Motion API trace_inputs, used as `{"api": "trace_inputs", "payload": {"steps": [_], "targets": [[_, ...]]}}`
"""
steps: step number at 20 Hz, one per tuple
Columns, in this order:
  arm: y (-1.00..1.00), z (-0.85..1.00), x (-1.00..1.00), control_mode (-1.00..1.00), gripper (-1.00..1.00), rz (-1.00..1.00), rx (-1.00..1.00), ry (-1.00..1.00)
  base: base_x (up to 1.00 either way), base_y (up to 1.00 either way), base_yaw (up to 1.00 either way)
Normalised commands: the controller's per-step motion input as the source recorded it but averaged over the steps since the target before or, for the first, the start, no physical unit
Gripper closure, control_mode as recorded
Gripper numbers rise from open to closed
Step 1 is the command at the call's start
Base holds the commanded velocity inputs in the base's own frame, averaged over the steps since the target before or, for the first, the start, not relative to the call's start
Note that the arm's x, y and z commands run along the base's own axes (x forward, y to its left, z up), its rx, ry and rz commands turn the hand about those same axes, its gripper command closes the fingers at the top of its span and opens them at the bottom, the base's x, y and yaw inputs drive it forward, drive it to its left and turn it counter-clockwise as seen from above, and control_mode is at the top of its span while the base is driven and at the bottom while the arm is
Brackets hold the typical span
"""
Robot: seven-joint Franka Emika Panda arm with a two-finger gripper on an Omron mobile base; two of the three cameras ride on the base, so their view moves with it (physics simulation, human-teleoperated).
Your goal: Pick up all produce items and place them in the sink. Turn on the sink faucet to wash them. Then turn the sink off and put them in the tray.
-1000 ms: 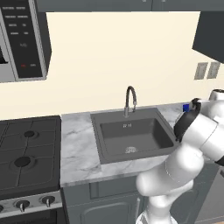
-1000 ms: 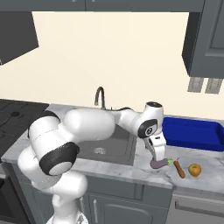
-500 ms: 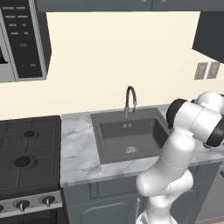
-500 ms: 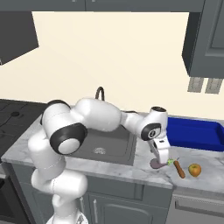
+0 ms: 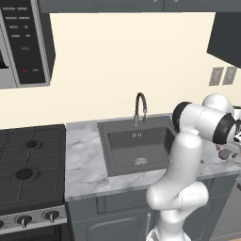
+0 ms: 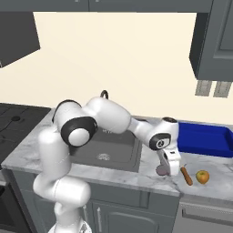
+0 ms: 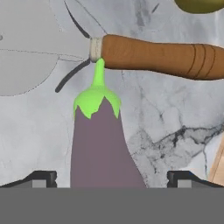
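The two-finger gripper point(image 7: 111, 177) hangs wide open astride the small dark purple eggplant point(image 7: 101, 148) on the marble counter point(image 7: 166, 113); its long axis runs straight between the fingertips, green stem pointing away

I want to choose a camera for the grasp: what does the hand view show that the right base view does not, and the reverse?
Hand view: the open hand straddling the eggplant, its green stem clear. Right base view: blue tray, sink, faucet. Both: eggplant, wooden-handled utensil, yellow fruit, marble counter.
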Motion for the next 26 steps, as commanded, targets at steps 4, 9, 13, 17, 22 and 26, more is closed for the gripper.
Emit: {"api": "trace_inputs", "payload": {"steps": [4,9,13,17,22,26], "targets": [[0.00,-0.34,0.00,-1.00,-1.00,0.00,0.00,0.03,0.00,0.00,0.00],[0.00,-0.21,0.00,-1.00,1.00,0.00,0.03,0.03,0.00,0.00,0.00],[0.01,0.31,-0.14,-1.00,1.00,0.00,0.05,0.00,0.00,0.00,0.00],[0.18,0.90,-0.26,-1.00,1.00,0.00,0.01,-0.01,0.00,0.00,0.00],[0.51,0.82,-0.19,-1.00,1.00,0.01,0.00,0.00,0.00,0.00,0.00],[0.69,0.48,-0.04,-1.00,1.00,0.06,0.00,0.02,0.00,0.00,0.00]]}}
